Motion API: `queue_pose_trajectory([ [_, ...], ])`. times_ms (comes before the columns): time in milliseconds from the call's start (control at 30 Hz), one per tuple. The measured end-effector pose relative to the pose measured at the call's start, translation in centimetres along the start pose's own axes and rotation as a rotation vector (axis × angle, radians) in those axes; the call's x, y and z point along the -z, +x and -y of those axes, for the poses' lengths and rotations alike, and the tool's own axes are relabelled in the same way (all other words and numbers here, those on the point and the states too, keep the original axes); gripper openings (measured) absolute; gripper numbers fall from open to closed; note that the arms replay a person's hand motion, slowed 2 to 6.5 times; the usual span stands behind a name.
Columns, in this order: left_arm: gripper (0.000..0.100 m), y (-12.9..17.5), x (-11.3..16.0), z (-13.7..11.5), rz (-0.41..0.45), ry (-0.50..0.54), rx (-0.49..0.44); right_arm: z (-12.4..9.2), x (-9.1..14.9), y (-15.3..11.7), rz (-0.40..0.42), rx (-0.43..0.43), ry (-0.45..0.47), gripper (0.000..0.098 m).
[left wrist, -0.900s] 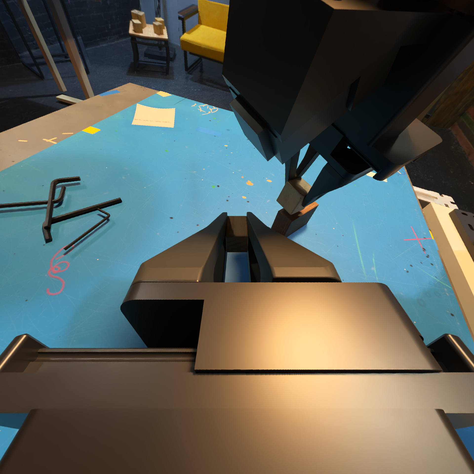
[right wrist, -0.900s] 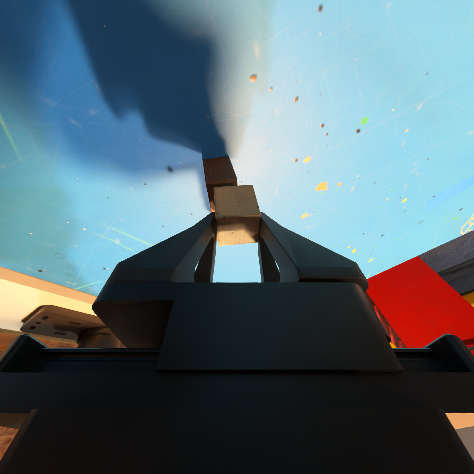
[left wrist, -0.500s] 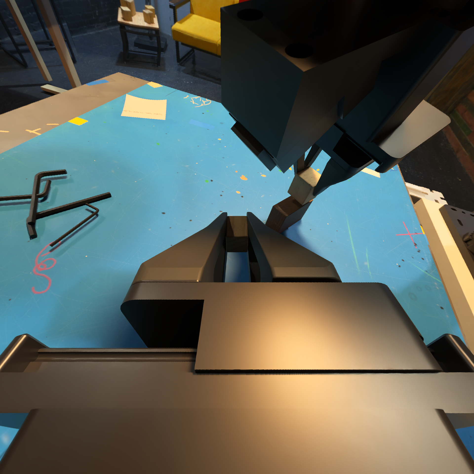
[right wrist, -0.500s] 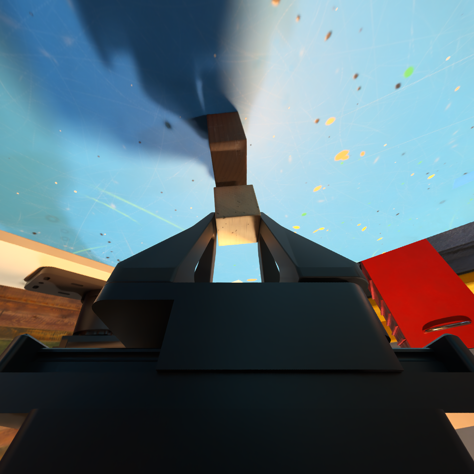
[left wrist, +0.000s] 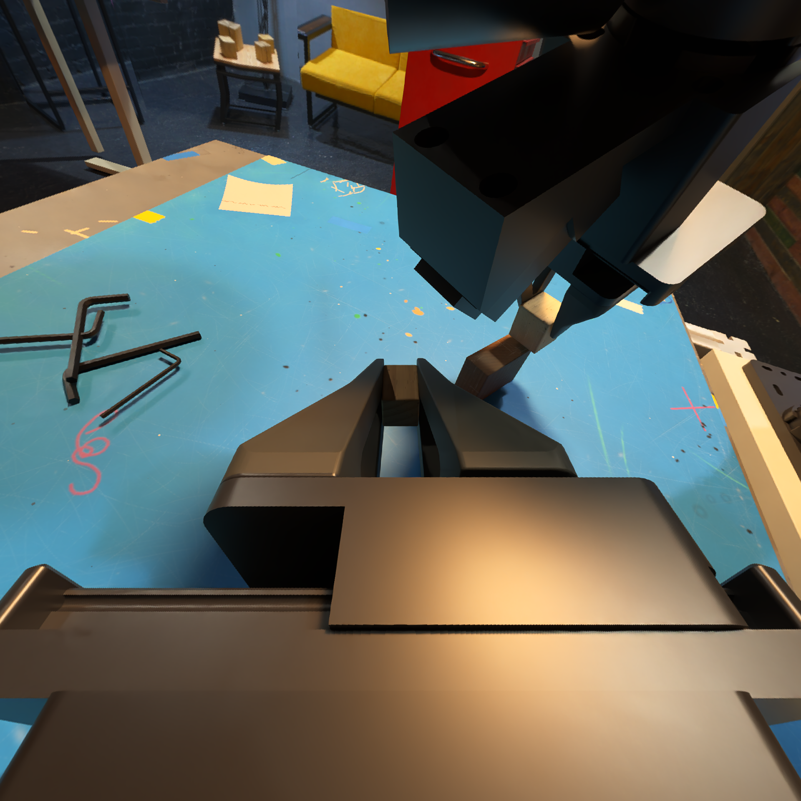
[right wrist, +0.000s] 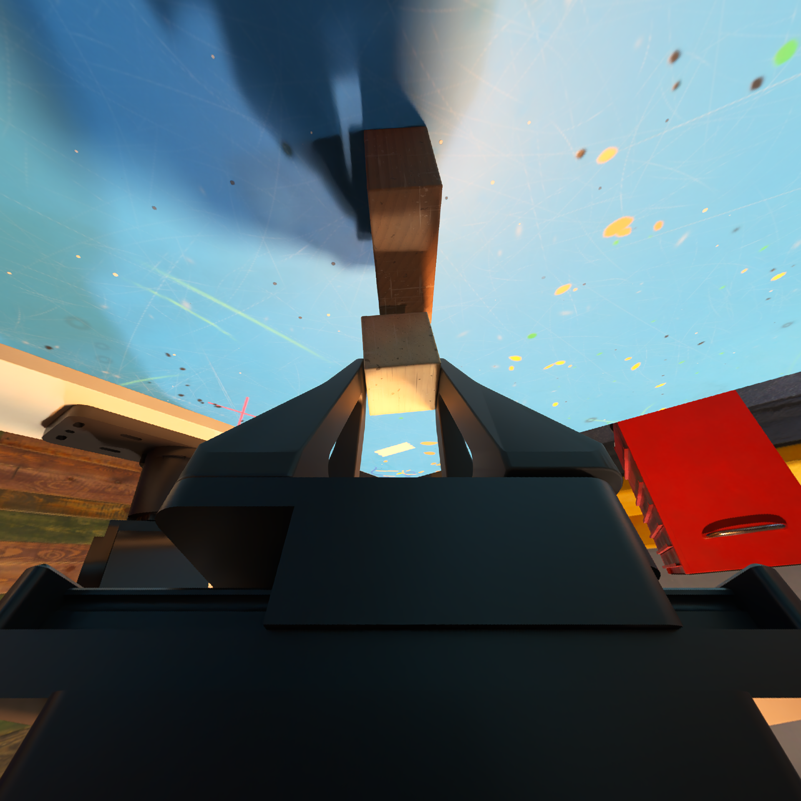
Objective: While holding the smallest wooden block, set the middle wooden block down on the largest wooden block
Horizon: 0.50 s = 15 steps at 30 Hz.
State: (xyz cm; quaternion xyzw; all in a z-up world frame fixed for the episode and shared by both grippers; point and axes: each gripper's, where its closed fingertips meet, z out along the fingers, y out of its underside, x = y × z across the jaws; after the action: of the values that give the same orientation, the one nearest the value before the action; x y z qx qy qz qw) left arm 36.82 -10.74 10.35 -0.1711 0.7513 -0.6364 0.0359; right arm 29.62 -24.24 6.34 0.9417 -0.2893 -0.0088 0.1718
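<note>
left gripper (left wrist: 401, 392): closed on smallest wooden block (left wrist: 399, 390), above counter (left wrist: 260, 277) middle | right gripper (right wrist: 401, 381): clamped on middle wooden block (right wrist: 399, 362) | largest wooden block (right wrist: 403, 208): tilted, 1 end on counter toward right edge, other touching middle block

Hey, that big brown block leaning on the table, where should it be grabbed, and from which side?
Probably mid-length, across its two long side faces, coming from above. The brown block stands tilted: its low end is on the table, its high end against the pale block, so only the sides look free.
</note>
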Motion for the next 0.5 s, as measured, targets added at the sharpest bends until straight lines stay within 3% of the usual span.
queue_pose_trajectory([
  [500,0.012,-0.57,-0.14,-0.47,0.024,-0.029,0.002,0.17,0.02,-0.03,0.007,0.033,-0.07,0.0266],
])
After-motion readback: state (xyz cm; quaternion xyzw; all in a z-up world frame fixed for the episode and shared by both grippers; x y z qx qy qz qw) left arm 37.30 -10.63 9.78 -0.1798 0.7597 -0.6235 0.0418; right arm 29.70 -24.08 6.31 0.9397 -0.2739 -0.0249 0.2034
